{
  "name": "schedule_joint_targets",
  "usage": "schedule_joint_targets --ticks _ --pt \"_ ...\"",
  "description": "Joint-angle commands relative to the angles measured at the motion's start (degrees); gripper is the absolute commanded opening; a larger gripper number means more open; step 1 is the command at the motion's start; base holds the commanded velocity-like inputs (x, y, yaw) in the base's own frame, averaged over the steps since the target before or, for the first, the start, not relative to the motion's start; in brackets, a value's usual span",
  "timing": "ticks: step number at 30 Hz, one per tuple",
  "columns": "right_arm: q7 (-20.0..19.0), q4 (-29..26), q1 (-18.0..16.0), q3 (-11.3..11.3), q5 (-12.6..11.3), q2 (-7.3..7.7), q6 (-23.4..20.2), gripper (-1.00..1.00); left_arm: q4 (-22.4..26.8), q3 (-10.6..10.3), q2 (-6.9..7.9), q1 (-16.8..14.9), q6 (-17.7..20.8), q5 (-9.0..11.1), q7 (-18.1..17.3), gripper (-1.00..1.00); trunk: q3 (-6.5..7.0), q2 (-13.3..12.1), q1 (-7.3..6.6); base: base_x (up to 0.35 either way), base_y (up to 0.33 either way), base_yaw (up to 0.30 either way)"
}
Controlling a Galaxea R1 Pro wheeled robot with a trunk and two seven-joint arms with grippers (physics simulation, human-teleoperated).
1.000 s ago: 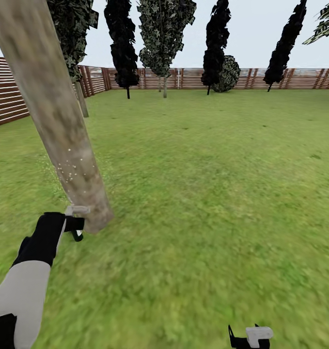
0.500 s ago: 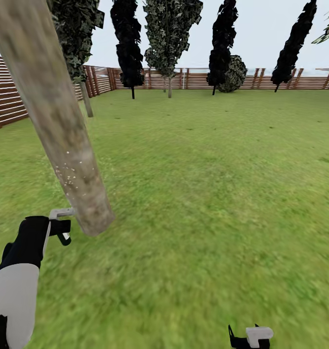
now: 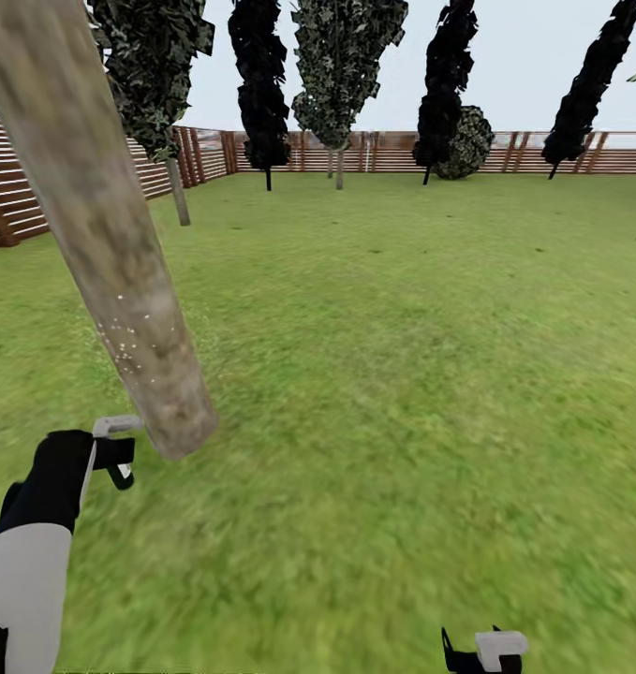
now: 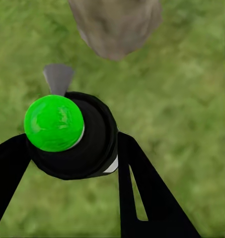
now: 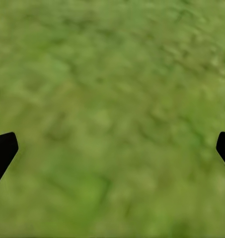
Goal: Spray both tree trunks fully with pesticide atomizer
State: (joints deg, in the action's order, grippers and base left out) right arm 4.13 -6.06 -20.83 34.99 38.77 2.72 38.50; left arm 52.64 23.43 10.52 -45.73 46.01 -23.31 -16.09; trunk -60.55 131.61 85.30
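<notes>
The left tool [image 3: 119, 454] pinches the pesticide atomizer [image 4: 72, 134] just beside the tree trunk [image 3: 111, 253], whose top is cut off; white pesticide [image 3: 130, 342] specks show in the head view. The right tool [image 3: 486, 651], half cropped, is spread over the floor [image 5: 112, 99].

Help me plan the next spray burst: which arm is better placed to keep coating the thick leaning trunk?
Left. Its end effector grips the slim black atomizer with the green spot beside the mottled grey-beige trunk. The right end effector is open and empty over grass, far off.
</notes>
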Motion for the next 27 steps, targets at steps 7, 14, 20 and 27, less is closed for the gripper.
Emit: schedule_joint_targets --ticks 7,14,20,27 --pt "0.00 0.00 0.00 -0.01 0.07 0.00 0.00 1.00 -0.07 0.25 0.53 0.36 -0.12 -0.65 0.00 -1.00 0.00 0.00 0.00 0.000 -0.104 0.111" --pt "0.00 0.00 0.00 -0.01 0.05 0.00 0.00 1.00 -0.05 -0.02 0.12 0.46 -0.15 -0.50 0.09 -1.00 0.00 0.00 0.00 0.000 -0.270 0.000" --pt "0.00 0.00 0.00 -0.01 0.06 0.00 0.00 1.00 0.28 0.36 1.14 0.37 -0.20 -0.88 0.02 -1.00 0.00 0.00 0.00 0.029 -0.269 0.000" --pt "0.00 0.00 0.00 -0.01 0.01 0.00 0.00 1.00 -0.74 0.37 2.60 1.50 -0.24 -0.23 0.09 -1.00 0.00 0.00 0.00 0.114 -0.244 0.190"
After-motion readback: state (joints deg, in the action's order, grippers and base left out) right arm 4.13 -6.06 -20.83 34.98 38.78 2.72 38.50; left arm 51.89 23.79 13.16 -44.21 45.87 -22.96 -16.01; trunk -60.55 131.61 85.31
